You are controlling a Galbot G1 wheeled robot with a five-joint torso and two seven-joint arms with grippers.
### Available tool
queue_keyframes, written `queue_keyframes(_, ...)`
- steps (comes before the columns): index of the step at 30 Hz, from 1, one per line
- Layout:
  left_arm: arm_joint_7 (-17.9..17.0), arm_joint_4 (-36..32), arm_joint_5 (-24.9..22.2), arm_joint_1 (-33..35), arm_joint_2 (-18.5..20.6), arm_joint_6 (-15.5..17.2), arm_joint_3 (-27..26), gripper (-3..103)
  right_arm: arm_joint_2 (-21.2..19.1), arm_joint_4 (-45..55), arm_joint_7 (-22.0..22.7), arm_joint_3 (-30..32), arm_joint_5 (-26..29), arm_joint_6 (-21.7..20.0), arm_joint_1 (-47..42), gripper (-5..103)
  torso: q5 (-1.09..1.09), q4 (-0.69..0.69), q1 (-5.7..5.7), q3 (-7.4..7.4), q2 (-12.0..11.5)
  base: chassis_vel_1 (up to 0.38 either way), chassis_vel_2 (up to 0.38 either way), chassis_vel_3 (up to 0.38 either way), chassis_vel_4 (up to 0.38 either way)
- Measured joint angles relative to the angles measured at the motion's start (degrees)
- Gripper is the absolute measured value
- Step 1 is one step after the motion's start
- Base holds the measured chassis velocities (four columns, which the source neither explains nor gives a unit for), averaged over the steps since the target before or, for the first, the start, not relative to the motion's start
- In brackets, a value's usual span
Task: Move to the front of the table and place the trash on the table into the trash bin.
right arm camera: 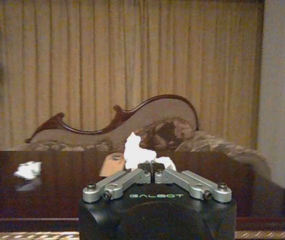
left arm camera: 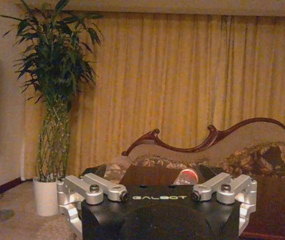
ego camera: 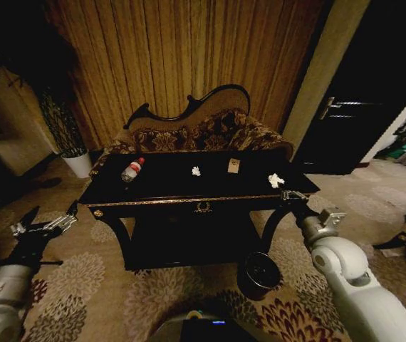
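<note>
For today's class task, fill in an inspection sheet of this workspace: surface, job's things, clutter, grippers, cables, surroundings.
Surface: black table, glossy, gold-trimmed.
Job's things: bottle lying at the table's left; small paper wad and tan packet mid-table; larger paper wad near the right edge; trash bin on the carpet by the front right leg.
Clutter: nothing seen.
Grippers: left gripper open, off the table's left corner; right gripper shut, above the front right edge, holding the larger wad.
Cables: nothing seen.
Surroundings: sofa, curtain, potted plant, patterned carpet.
</note>
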Motion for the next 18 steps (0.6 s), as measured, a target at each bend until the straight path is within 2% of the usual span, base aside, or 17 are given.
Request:
queue_keyframes(7,0.5,0.0,-0.4,0.0,0.0,-0.2,0.1,100,0.3,1.1,-3.2,-0.4,2.5,0.4,-1.8,0,-0.01,-0.02,0.0,0.0,0.0,0.081,-0.078,-0.08,0.076)
queue_keyframes(18,0.5,0.0,-0.5,-0.1,-0.1,-0.2,0.3,100,0.7,0.0,-3.3,-1.0,1.2,0.7,-1.2,0,0.0,-0.01,0.0,0.0,0.0,0.077,-0.085,-0.072,0.084)
